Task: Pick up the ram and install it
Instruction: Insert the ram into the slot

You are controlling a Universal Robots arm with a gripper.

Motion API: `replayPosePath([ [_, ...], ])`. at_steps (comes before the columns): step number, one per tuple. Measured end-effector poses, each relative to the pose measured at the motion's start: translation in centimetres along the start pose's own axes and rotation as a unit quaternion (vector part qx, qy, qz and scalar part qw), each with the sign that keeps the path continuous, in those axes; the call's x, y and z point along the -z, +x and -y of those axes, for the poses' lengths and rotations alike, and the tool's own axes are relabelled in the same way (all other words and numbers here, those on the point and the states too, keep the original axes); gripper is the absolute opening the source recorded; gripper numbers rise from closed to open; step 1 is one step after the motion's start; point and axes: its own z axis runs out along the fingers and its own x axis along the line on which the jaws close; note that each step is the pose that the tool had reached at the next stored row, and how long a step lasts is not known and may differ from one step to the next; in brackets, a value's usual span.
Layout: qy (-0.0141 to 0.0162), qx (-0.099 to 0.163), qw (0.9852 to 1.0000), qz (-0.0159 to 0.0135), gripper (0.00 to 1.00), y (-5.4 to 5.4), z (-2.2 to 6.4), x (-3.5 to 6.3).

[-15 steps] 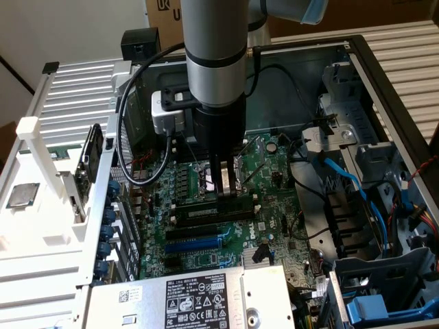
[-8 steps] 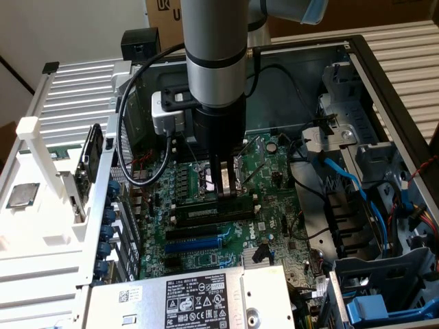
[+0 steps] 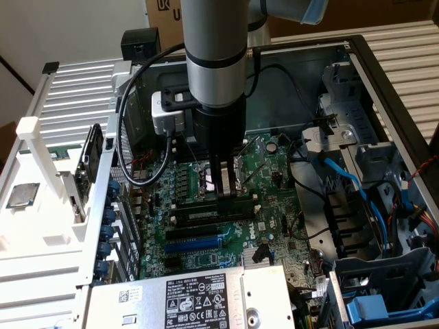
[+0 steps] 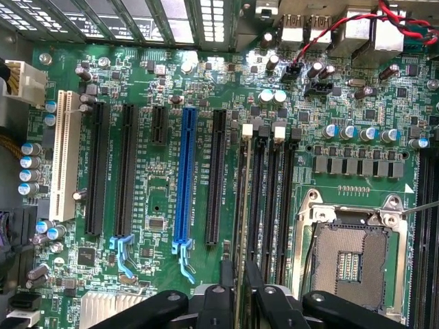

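Open PC case [image 3: 295, 75]: sheet-metal walls, glossy green motherboard [image 4: 158, 205] dense with round capacitors. Landmark is the blue expansion slot [image 4: 184, 178]. The ram [image 4: 240, 205], a thin flat green stick seen edge-on, stands upright in a black memory slot between the blue slot and the square metal CPU socket [image 4: 350, 257]. Matte black gripper [image 4: 240, 277] straddles the ram's edge, jaws nearly closed. Can't tell if they pinch it.
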Motion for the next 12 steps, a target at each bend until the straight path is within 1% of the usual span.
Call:
replayPosePath([
  [1,0.0,0.0,1.0,0.0,0.22,0.0,0.0,0.0],
  [9,0.0,0.0,1.0,0.0001,0.22,0.0,0.0,0.0],
  [12,0.0,0.0,1.0,0.0,0.22,0.0,0.0,0.15],
])
